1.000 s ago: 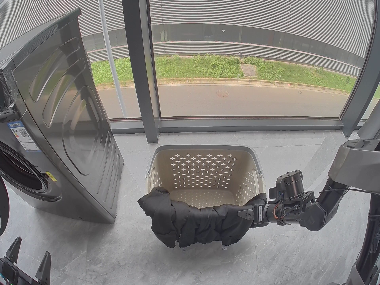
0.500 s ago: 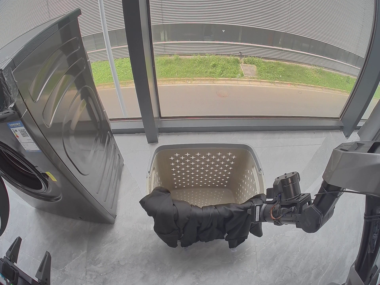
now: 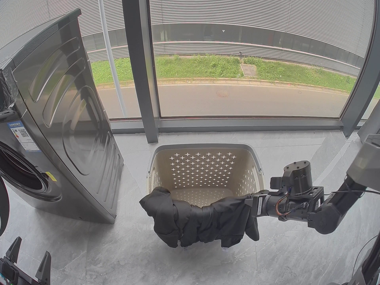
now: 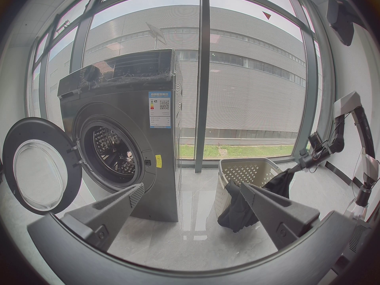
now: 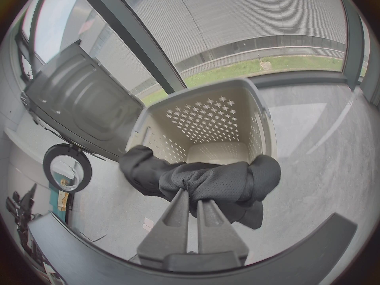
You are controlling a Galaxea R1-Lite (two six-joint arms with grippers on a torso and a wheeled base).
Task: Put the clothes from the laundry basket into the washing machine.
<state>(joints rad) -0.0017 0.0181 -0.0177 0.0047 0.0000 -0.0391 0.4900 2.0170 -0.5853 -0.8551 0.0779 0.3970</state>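
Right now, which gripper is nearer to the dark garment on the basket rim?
Right. The right gripper is shut on the garment; the left gripper is open, far off near the washing machine.

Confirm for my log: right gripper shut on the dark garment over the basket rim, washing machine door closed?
No. The washing machine door stands open, per the left wrist view. The right gripper is shut on the dark garment over the basket rim.
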